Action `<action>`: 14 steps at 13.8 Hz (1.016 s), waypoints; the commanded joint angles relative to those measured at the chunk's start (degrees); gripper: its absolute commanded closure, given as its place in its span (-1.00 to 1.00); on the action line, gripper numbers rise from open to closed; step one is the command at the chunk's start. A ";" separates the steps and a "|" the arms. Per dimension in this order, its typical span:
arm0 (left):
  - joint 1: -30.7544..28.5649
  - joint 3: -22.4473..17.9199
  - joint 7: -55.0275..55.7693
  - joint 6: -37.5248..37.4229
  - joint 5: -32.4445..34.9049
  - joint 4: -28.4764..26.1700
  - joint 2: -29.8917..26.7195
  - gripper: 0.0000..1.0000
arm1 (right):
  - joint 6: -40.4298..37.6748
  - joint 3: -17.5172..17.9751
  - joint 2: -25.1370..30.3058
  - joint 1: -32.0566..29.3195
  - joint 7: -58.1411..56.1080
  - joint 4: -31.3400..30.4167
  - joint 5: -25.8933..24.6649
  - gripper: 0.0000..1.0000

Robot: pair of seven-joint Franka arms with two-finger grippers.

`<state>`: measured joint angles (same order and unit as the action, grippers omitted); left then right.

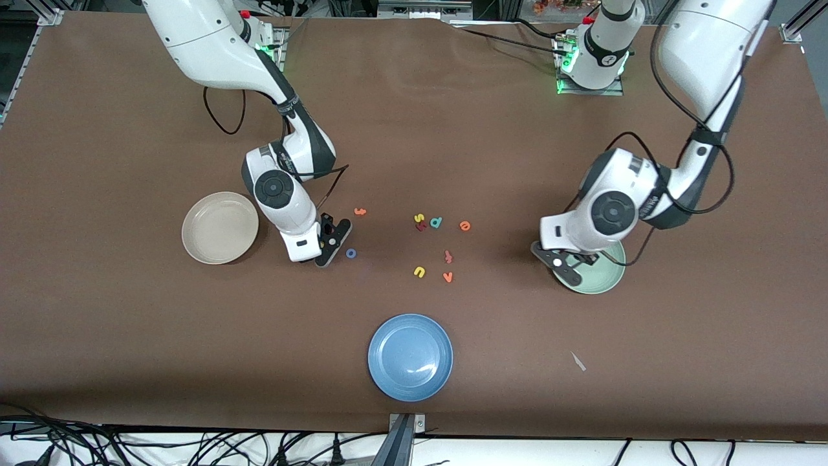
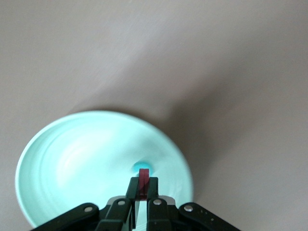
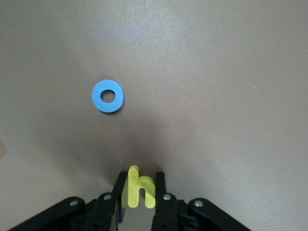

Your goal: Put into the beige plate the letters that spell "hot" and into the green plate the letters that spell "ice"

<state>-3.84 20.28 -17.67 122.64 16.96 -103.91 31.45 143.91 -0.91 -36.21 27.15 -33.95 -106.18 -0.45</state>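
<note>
**Both grippers clamped on letters: h on the right, i on the left**

The right gripper is low over the brown table, between the beige plate and the blue o. Its fingers are pinched on the yellow h, which stands upright between them. The o lies flat on the table just beside the gripper, toward the left arm's end. The beige plate sits toward the right arm's end with nothing visible in it.

The left gripper hangs over the green plate, at the plate's edge toward the middle of the table. Its fingers are closed on the maroon i, a small dark bar sticking out past the fingertips. In the left wrist view a small teal c lies in the plate just past the i.

The orange t lies on the table farther from the front camera than the o. The orange e lies near the middle, beside a teal d. Close to the d are a yellow s touching a dark red letter. Nearer the camera lie a reddish t-like letter, a yellow u and an orange v. A blue plate sits nearest the camera, well apart from the letters.
</note>
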 commanded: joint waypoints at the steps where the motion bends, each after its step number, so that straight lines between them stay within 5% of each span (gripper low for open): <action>1: -1.96 0.73 -1.40 -0.20 1.58 -0.50 1.06 1.00 | -11.14 -0.23 0.78 -0.60 2.20 6.22 0.36 1.00; 2: -2.13 0.64 -1.40 -0.20 1.58 -0.50 1.07 0.84 | -15.37 -0.93 1.05 -1.04 3.79 8.07 0.36 1.00; 3: -2.31 0.64 -1.40 -0.20 1.58 -0.24 1.07 0.40 | -18.89 -2.15 2.35 -1.04 5.46 8.53 0.45 1.00; 4: -2.31 0.64 -1.40 -0.20 1.67 -0.15 0.98 -0.44 | -21.10 -3.99 3.59 -1.04 6.78 8.10 0.37 1.00; 5: -2.22 0.81 -1.58 -0.20 1.67 -0.06 0.80 -0.99 | -21.47 -5.57 5.51 -1.04 7.23 6.44 0.36 1.00; 10: -1.61 4.50 1.22 -0.55 -2.35 1.95 -0.43 -1.00 | -16.66 -12.17 12.64 -1.04 11.36 -4.45 1.15 1.00; 14: 2.68 6.53 15.25 -3.98 -5.54 5.21 -0.34 -1.00 | -11.55 -17.97 14.15 -1.13 11.36 -10.80 10.36 1.00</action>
<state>-4.27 26.74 -8.95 121.03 12.64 -100.13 31.96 130.35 -16.69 -24.70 25.63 -23.23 -112.85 6.12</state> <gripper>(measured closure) 0.000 0.740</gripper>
